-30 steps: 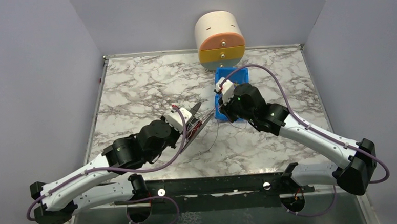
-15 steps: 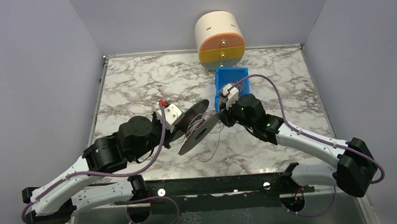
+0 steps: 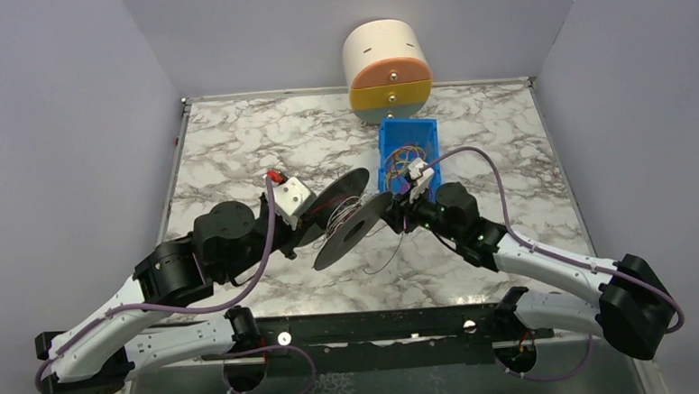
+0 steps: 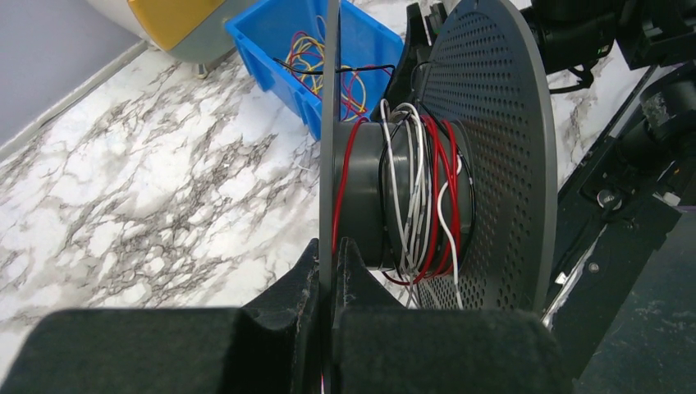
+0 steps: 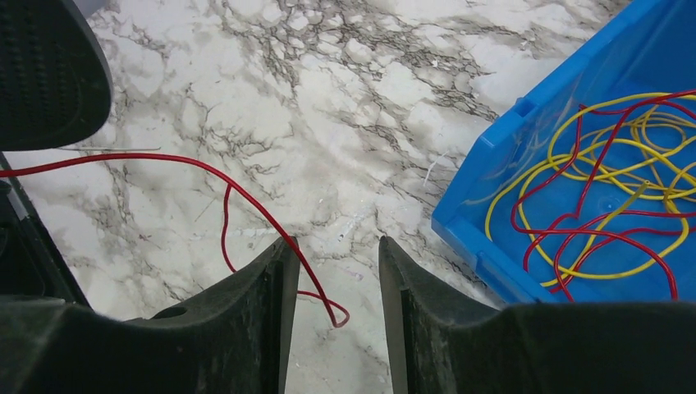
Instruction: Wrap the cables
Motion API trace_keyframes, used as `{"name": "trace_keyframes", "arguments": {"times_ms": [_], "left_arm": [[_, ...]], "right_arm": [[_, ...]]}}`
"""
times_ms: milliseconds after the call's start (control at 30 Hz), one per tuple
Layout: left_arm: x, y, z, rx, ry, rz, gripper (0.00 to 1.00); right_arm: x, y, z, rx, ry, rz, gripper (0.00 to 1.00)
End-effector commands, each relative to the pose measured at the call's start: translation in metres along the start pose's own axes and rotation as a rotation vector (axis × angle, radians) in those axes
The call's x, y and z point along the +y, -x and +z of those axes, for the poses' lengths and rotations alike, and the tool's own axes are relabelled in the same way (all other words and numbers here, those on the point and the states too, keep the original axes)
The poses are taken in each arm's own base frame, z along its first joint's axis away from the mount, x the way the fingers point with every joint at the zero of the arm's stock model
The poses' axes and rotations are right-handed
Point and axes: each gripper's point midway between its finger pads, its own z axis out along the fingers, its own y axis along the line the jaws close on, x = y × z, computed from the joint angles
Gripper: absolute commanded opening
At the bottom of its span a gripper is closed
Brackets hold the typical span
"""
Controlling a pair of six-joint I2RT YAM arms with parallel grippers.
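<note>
A black spool with two perforated flanges hangs tilted over the middle of the table. My left gripper is shut on the thin edge of one flange. Red and white cables are wound round the hub between the flanges. One red cable leaves the spool, runs across the marble and ends in a small loop between the fingers of my right gripper. That gripper is open, well above the table just right of the spool, and holds nothing.
A blue bin with loose yellow and red wires stands right behind the right gripper. A round drawer unit sits at the back wall. Bare marble lies to the left and at the far right.
The right gripper has opened and let the red cable drop, moving nearer and lower. The left arm moved up, turning the spool so that its flanges face the camera more.
</note>
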Motion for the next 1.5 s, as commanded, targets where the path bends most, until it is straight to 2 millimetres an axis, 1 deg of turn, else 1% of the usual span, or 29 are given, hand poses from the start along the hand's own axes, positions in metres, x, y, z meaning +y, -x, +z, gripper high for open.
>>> {"name": "trace_keyframes", "arguments": {"times_ms": [0,100,300,500,667,867,1000,1200,1300,1467], "left_arm": [[0.006,0.053,-0.019,-0.185,0.014,-0.092,0.0],[0.003,0.064,-0.023,-0.224,-0.006,-0.116,0.0],[0.007,0.079,-0.031,-0.272,0.001,-0.156,0.0],[0.011,0.085,-0.032,-0.306,0.023,-0.182,0.0],[0.015,0.09,-0.032,-0.328,0.047,-0.203,0.0],[0.021,0.095,-0.033,-0.358,0.08,-0.224,0.0],[0.022,0.094,-0.031,-0.356,0.09,-0.222,0.0],[0.02,0.095,-0.028,-0.357,0.08,-0.221,0.0],[0.018,0.097,-0.027,-0.365,0.071,-0.226,0.0],[0.019,0.098,-0.027,-0.379,0.075,-0.234,0.0]], "right_arm": [[0.005,0.01,-0.001,-0.075,0.031,0.037,0.46],[0.007,0.006,-0.001,-0.081,0.043,0.063,0.46],[0.006,0.001,-0.003,-0.101,0.037,0.11,0.49],[0.007,0.008,-0.004,-0.158,0.033,0.193,0.5],[0.018,0.017,-0.007,-0.199,0.088,0.261,0.5],[0.025,0.019,-0.016,-0.212,0.12,0.382,0.5],[0.026,0.027,-0.024,-0.237,0.114,0.473,0.5],[0.027,0.048,-0.032,-0.283,0.112,0.641,0.51],[0.024,0.054,-0.031,-0.286,0.09,0.758,0.52],[0.026,0.06,-0.026,-0.281,0.095,0.89,0.55]]}}
